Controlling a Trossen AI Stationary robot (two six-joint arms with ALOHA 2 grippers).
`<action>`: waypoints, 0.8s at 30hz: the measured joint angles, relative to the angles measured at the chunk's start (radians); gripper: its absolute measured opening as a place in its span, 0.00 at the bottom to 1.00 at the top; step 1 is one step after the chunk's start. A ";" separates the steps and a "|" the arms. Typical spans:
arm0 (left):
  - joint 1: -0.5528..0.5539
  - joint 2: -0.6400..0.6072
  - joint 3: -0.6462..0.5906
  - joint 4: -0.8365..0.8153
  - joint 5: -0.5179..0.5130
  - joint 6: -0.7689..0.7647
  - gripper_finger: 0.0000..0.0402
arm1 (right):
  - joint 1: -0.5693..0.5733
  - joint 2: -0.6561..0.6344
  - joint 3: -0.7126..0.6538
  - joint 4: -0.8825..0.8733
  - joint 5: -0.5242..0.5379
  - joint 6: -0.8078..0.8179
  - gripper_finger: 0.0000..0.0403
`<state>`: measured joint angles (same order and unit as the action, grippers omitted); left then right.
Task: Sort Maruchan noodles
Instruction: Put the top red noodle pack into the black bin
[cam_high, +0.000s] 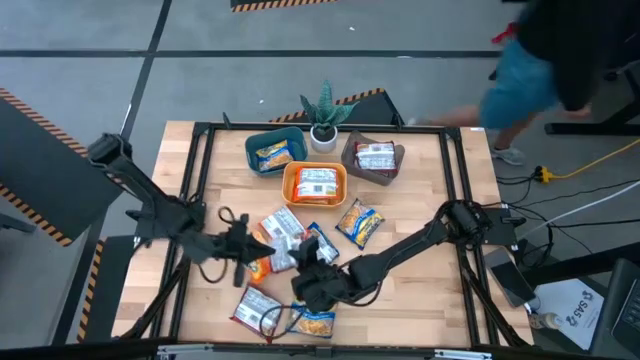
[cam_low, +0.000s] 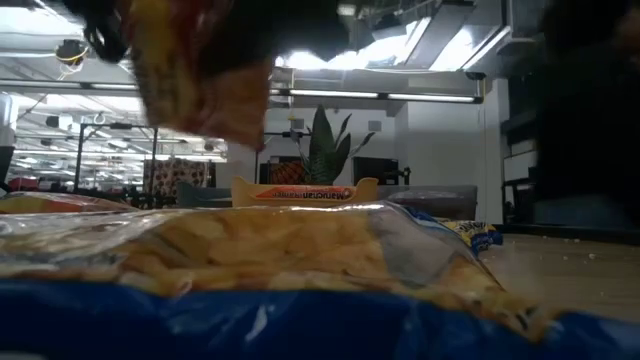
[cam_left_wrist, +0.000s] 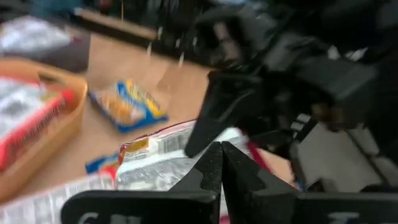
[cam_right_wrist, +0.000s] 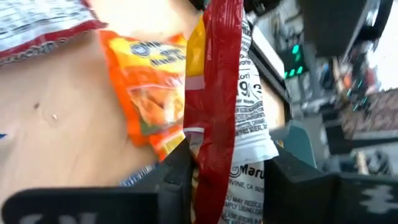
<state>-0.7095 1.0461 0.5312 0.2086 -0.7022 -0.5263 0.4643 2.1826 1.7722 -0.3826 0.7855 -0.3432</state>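
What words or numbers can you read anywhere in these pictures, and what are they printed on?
"Maru": on the red-and-white packet clamped in the jaws of the right gripper; the rest of the word is hidden.
Orange packet beside it: lettering blurred, only partly readable.
"RVINE, CA": on the same red-and-white packet, under "Maru".
Most other print, in every view: too small or blurred to read.

Dark jointed arms (black cables), black gripper (cam_high: 318, 268) fingers.

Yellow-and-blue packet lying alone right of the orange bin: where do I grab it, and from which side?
Take the yellow-and-blue packet by its short end nearer the right arm, coming straight down. It lies flat and skewed on the table, apart from the pile, so only an edge looks pinchable. The right pincer is shut on a red-and-white packet; drop that first.
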 joint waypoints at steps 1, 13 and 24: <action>-0.005 -0.029 0.000 0.002 -0.009 0.016 0.00 | -0.007 -0.008 0.019 -0.055 0.000 0.036 0.25; -0.047 -0.186 0.001 0.000 -0.118 0.154 0.00 | -0.146 -0.193 0.103 -0.774 0.098 0.677 0.25; -0.048 -0.183 0.001 0.001 -0.124 0.143 0.00 | -0.380 -0.468 -0.083 -0.927 0.071 1.125 0.26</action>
<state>-0.7573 0.8627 0.5323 0.2097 -0.8260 -0.3832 0.0846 1.7144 1.6895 -1.3095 0.8569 0.7815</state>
